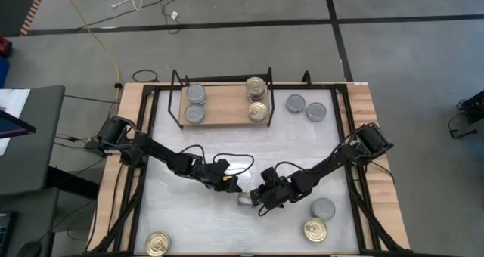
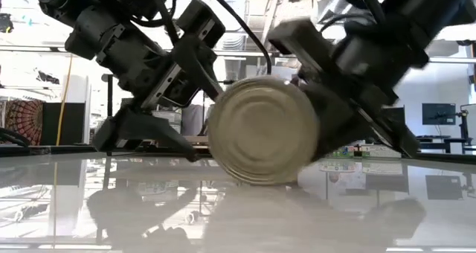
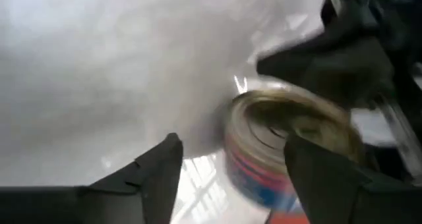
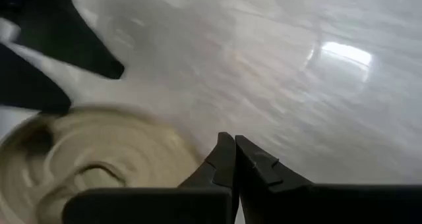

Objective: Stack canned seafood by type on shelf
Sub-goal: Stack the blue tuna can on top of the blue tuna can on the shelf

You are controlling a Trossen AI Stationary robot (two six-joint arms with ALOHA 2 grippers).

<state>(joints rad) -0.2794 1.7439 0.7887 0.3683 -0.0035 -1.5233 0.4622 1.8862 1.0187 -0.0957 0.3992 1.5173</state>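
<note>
One can (image 2: 264, 130) stands on its rim on the white tabletop (image 1: 204, 219) near the middle, a flat face toward the near edge, with a red and blue label band (image 3: 257, 178). My left gripper (image 3: 231, 141) is open at its left; one finger overlaps the can in the left wrist view. My right gripper (image 4: 231, 141) is shut at its right. The shelf (image 1: 223, 106) at the far side holds two grey-topped cans (image 1: 195, 104) on its left and two gold-topped cans (image 1: 258, 98) on its right. My left gripper has one finger (image 3: 316, 178) right at the upright can's wall, slanting down from the table's left; I cannot tell whether it touches. My right gripper lays the outer side of its shut fingers (image 4: 221, 161) against the can's rim (image 4: 178, 151), slanting down from the table's right. The can's lower rim (image 2: 260, 180) rests on the table.
Two grey-topped cans (image 1: 305, 106) lie right of the shelf. A grey-topped can (image 1: 323, 209) and a gold-topped can (image 1: 315, 230) sit near the front right, another gold-topped can (image 1: 157, 244) at the front left. Black frame rails (image 1: 344, 128) run along the table's sides.
</note>
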